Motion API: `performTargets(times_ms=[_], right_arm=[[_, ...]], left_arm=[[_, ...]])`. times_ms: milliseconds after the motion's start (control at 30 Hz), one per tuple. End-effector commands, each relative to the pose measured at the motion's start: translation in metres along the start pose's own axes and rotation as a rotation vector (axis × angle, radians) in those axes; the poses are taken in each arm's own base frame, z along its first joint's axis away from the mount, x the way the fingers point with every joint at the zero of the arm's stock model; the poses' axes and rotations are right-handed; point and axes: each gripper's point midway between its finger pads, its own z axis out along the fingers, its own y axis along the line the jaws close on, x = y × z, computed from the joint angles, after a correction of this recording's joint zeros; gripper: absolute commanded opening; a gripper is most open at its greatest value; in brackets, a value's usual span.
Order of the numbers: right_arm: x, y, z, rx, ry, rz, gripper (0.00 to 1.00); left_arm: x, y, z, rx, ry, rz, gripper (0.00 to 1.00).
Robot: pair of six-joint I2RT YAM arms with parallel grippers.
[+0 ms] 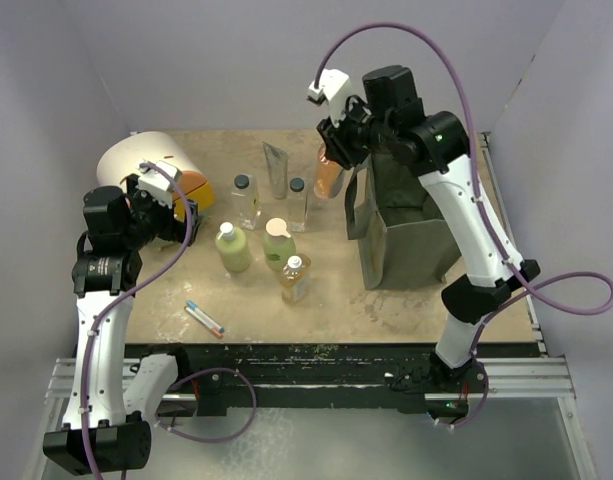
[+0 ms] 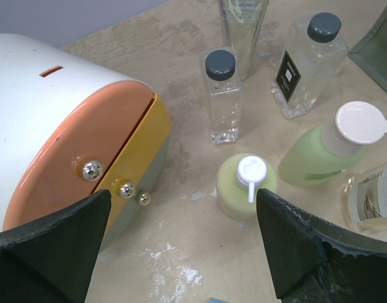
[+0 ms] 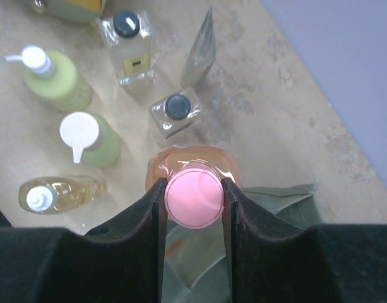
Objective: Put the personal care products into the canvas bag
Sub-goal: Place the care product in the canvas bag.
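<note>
My right gripper (image 3: 193,197) is shut on the pink cap of the orange bottle (image 3: 188,159), holding it upright beside the left edge of the olive canvas bag (image 1: 401,225); the same bottle shows in the top view (image 1: 328,174). On the table left of the bag stand two clear black-capped bottles (image 1: 246,200) (image 1: 297,203), a silver-grey tube (image 1: 277,168), two pale green bottles (image 1: 232,248) (image 1: 278,242) and an amber bottle (image 1: 295,279). My left gripper (image 2: 184,243) is open and empty, above the table between the domed box and a pale green pump bottle (image 2: 247,186).
A white and orange domed box (image 1: 151,170) stands at the back left, close to my left gripper. A thin stick with red and blue marks (image 1: 204,318) lies near the front edge. The bag's strap (image 1: 356,215) hangs on its left side.
</note>
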Motion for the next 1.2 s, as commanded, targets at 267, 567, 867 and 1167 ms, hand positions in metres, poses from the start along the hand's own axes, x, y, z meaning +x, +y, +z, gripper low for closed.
performTargets(times_ms=[267, 567, 867, 1167], right_arm=[[-0.103, -0.031, -0.148, 0.240, -0.464, -0.020, 0.00], [-0.098, -0.059, -0.226, 0.424, -0.558, 0.016, 0.00], [-0.061, -0.107, -0.232, 0.603, -0.455, 0.093, 0.00], [0.003, -0.137, -0.184, 0.567, -0.327, 0.190, 0.00]], left_arm=[[-0.014, 0.002, 0.001, 0.007, -0.045, 0.014, 0.99], [-0.013, 0.000, 0.004, 0.028, -0.031, -0.004, 0.99], [-0.018, -0.007, 0.001, 0.061, -0.040, -0.010, 0.99], [-0.022, -0.016, -0.004, 0.095, -0.061, -0.006, 0.99]])
